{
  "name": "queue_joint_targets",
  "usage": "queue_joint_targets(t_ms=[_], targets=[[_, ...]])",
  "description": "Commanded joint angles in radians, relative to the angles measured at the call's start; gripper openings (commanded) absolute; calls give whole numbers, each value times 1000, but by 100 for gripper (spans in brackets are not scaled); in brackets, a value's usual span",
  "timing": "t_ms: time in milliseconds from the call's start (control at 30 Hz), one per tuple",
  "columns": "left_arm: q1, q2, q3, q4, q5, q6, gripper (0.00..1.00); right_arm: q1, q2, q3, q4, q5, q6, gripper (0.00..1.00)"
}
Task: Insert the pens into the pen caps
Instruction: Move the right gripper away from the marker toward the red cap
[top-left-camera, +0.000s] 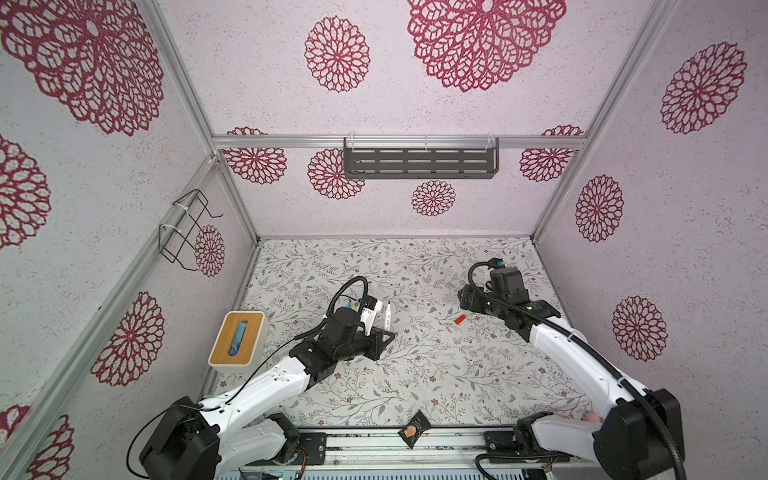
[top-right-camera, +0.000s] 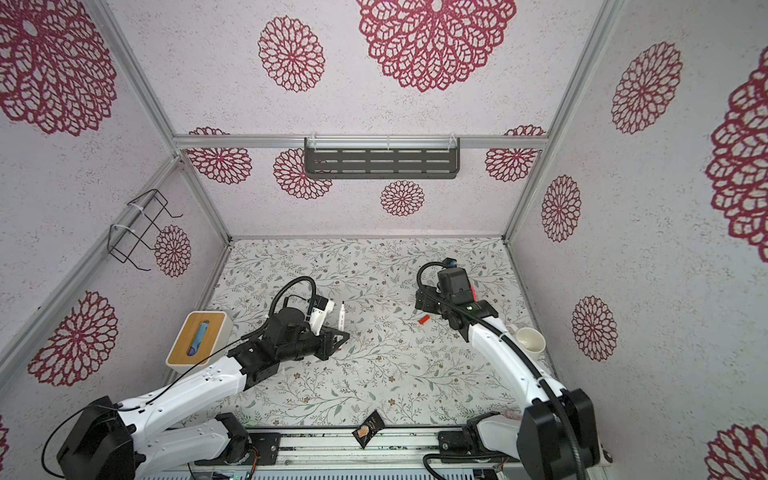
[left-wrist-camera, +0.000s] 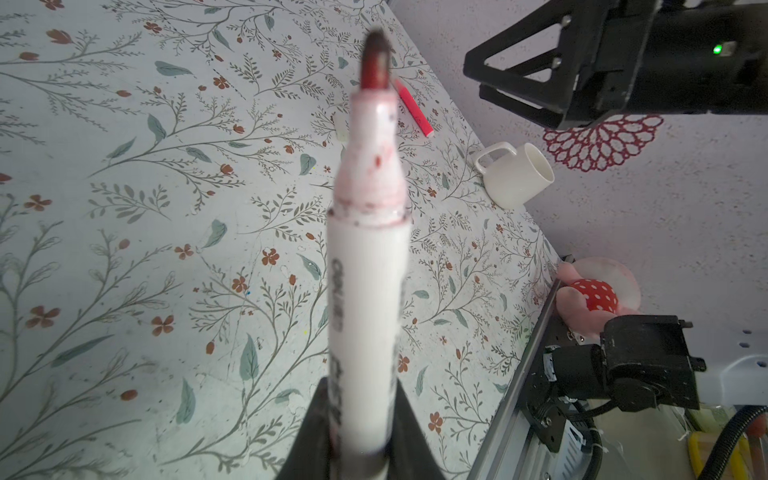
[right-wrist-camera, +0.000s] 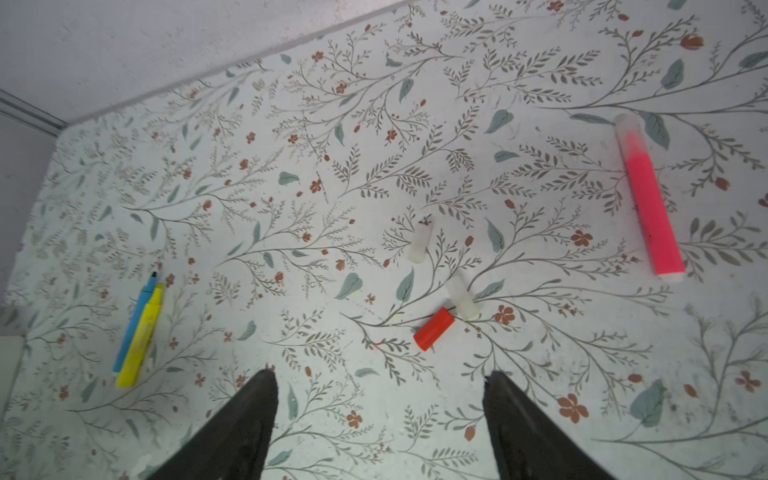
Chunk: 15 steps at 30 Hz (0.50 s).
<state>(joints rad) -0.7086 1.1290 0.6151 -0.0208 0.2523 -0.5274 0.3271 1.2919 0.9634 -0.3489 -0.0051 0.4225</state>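
My left gripper (left-wrist-camera: 361, 415) is shut on a white-barrelled pen (left-wrist-camera: 368, 249) with a dark red tip, which stands up from the jaws. Both top views show this pen (top-left-camera: 387, 316) (top-right-camera: 341, 316) above the table. My right gripper (right-wrist-camera: 380, 378) hangs open and empty over the table, a short way from a red-orange pen cap (right-wrist-camera: 433, 329) (top-left-camera: 459, 320). Two clear caps (right-wrist-camera: 420, 243) (right-wrist-camera: 462, 297) lie just beyond the red one. A pink pen (right-wrist-camera: 650, 208) wearing a clear cap lies off to one side. A blue pen (right-wrist-camera: 135, 328) and a yellow pen (right-wrist-camera: 141, 338) lie side by side, uncapped.
A wood-topped white box (top-left-camera: 237, 343) stands at the table's left edge. By the right wall there is a white mug (top-right-camera: 530, 340). A dark packet (top-left-camera: 413, 428) lies on the front rail. Near the right arm's base sits a pink toy (left-wrist-camera: 590, 295).
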Motion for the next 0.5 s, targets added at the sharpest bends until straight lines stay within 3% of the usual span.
queue_joint_targets(t_ms=[0, 233, 467], targets=[[3, -36, -7, 22, 4, -6, 0, -10, 94, 63, -43, -78, -94, 73], [1, -63, -29, 24, 2, -21, 0, -11, 295, 145, -54, -129, -155, 57], [-2, -94, -43, 21, -13, -28, 0, -12, 449, 233, -110, -91, -210, 55]])
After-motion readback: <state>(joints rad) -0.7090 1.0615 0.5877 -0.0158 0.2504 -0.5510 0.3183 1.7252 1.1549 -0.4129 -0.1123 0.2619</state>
